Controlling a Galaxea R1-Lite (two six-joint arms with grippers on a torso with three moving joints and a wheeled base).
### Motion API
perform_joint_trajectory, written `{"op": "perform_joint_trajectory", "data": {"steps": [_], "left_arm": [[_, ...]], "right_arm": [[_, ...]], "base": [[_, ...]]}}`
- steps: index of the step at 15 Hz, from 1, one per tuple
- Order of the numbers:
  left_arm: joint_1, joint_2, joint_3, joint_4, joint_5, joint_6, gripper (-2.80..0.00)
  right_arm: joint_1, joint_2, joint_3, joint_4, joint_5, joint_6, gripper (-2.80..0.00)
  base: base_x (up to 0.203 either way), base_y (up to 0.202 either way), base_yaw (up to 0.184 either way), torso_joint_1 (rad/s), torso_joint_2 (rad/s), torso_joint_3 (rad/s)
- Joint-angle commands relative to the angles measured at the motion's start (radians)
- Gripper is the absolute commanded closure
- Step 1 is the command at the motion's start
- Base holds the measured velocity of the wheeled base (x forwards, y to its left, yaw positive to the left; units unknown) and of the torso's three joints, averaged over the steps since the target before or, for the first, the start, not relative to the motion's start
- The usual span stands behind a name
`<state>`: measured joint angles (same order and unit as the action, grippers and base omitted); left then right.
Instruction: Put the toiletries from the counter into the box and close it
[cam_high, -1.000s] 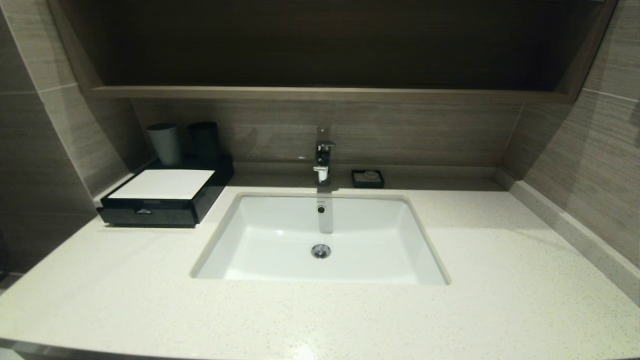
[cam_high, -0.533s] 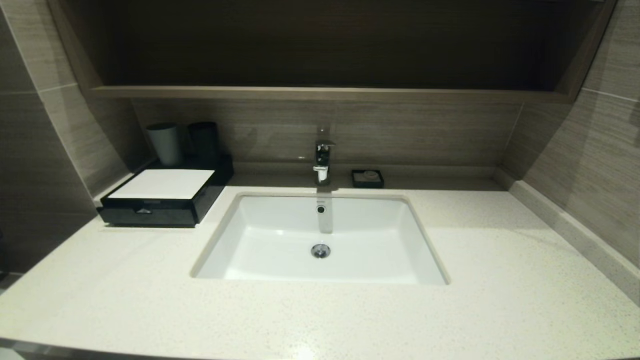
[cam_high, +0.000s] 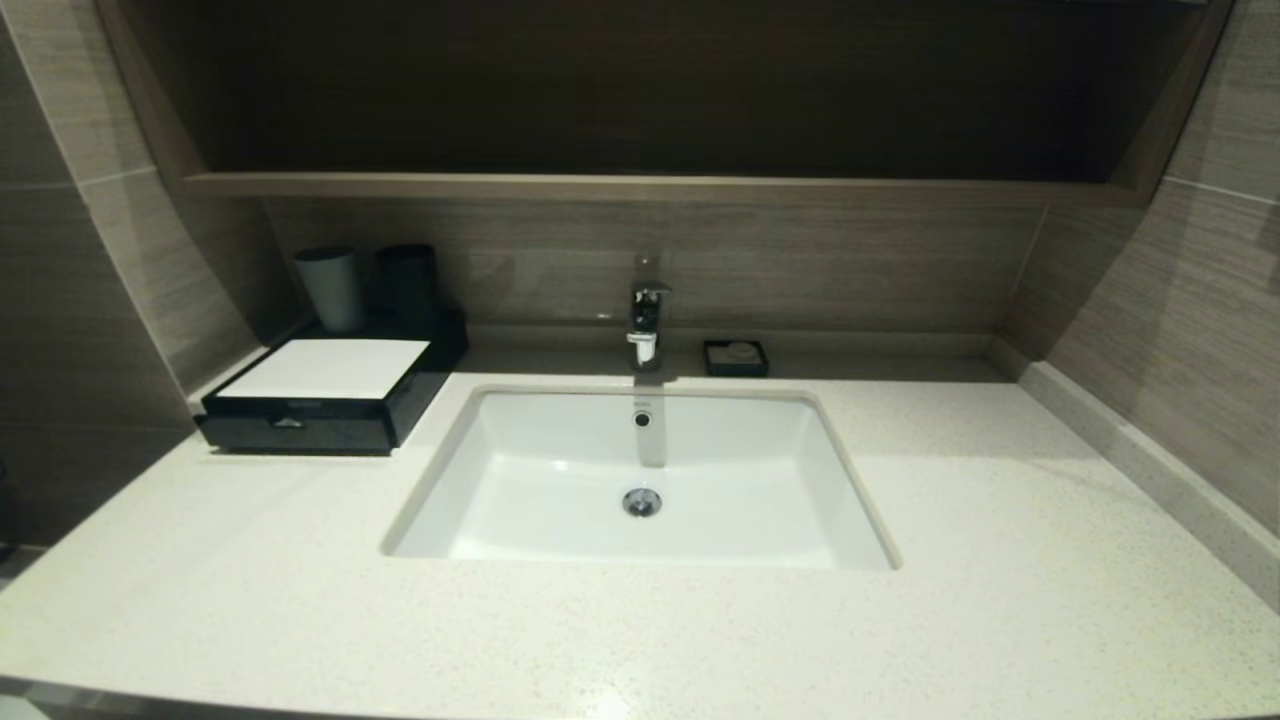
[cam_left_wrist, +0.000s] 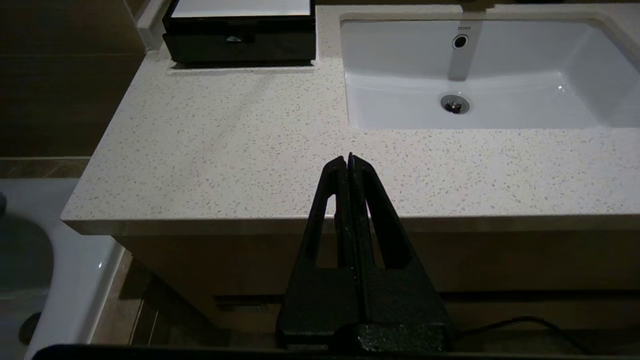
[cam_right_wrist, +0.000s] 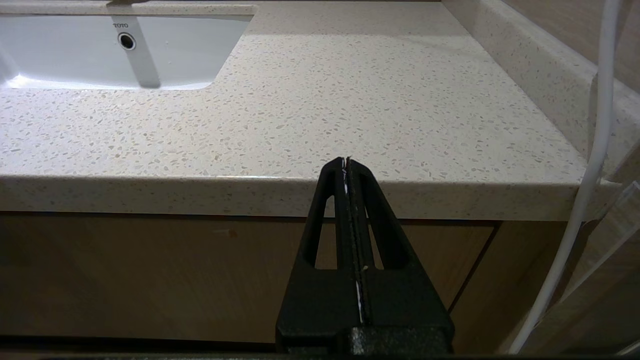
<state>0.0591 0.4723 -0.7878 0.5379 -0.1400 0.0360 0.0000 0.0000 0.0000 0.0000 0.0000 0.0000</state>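
The black box (cam_high: 330, 395) with its white top panel sits at the back left of the cream speckled counter (cam_high: 640, 640), its front drawer pushed in; it also shows in the left wrist view (cam_left_wrist: 240, 30). No plastic-wrapped toiletries show in any view. My left gripper (cam_left_wrist: 349, 159) is shut and empty, held off the counter's front edge, left of the sink. My right gripper (cam_right_wrist: 346, 161) is shut and empty, off the front edge to the right of the sink. Neither arm shows in the head view.
A white sink (cam_high: 640, 480) is set in the middle, with a chrome tap (cam_high: 645, 320) behind it. A small black soap dish (cam_high: 736, 357) stands right of the tap. Two cups (cam_high: 365, 285) stand behind the box. Tiled walls close both sides.
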Motion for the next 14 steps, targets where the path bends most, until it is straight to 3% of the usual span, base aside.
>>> {"op": "perform_joint_trajectory", "data": {"steps": [1, 5, 8, 10, 14], "left_arm": [[-0.022, -0.075, 0.052, -0.002, 0.024, 0.013, 0.00], [-0.034, -0.175, 0.158, -0.031, 0.059, 0.020, 0.00], [-0.030, -0.247, 0.283, -0.103, 0.084, 0.064, 0.00], [-0.035, -0.277, 0.337, -0.132, 0.128, 0.070, 0.00], [-0.049, -0.355, 0.471, -0.235, 0.141, 0.079, 0.00]], "right_arm": [[0.000, 0.000, 0.000, 0.000, 0.000, 0.000, 0.00], [0.000, 0.000, 0.000, 0.000, 0.000, 0.000, 0.00], [0.000, 0.000, 0.000, 0.000, 0.000, 0.000, 0.00], [0.000, 0.000, 0.000, 0.000, 0.000, 0.000, 0.00], [0.000, 0.000, 0.000, 0.000, 0.000, 0.000, 0.00]], "base": [[0.000, 0.000, 0.000, 0.000, 0.00, 0.000], [0.000, 0.000, 0.000, 0.000, 0.00, 0.000], [0.000, 0.000, 0.000, 0.000, 0.00, 0.000], [0.000, 0.000, 0.000, 0.000, 0.00, 0.000], [0.000, 0.000, 0.000, 0.000, 0.00, 0.000]]}}
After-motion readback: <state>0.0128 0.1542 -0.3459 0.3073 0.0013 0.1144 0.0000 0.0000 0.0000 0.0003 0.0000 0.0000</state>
